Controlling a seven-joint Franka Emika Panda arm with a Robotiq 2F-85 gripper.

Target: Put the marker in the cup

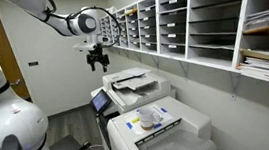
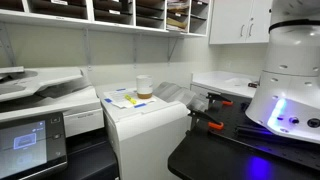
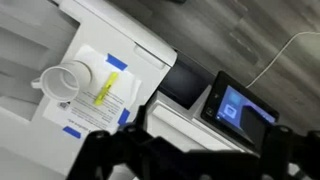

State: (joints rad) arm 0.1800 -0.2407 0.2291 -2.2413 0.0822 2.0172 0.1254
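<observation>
1. The tool is spread wide, its fingers well apart with nothing between them; in an exterior view it hangs high in the air, clear of every surface.
2. The marker is well apart from the tool. In the wrist view it sits above and to the left of the dark fingers.
3. The marker lies flat on a paper sheet on the printer, just beside the cup, on the side nearer the printer's edge.
4. The cup stands upright, mouth up, and shows in both exterior views, back from the printer's front corner.
5. Blue tape patches hold the sheet's corners.
6. A lit screen sits beyond the printer top's edge.
</observation>
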